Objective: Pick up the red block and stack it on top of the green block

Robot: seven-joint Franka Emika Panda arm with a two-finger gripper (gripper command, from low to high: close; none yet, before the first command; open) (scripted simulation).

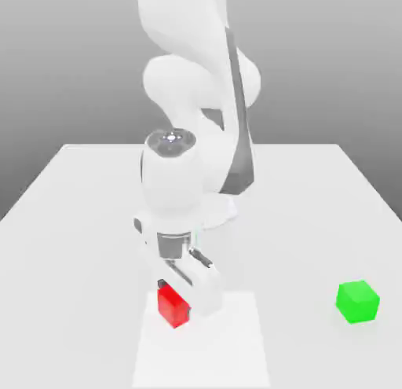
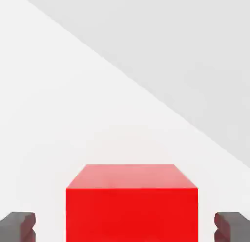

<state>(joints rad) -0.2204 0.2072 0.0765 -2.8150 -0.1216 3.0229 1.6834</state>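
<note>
- Looks to me like the grasp is in hand: the gripper (image 1: 175,299) is down at the red block (image 1: 172,307), fingers apart, a gap showing on either side.
- Red sits on the white patch (image 1: 220,356); green (image 1: 357,302) stands well off, toward the exterior view's right.
- Next should come closing squarely on red, then lifting.
</note>
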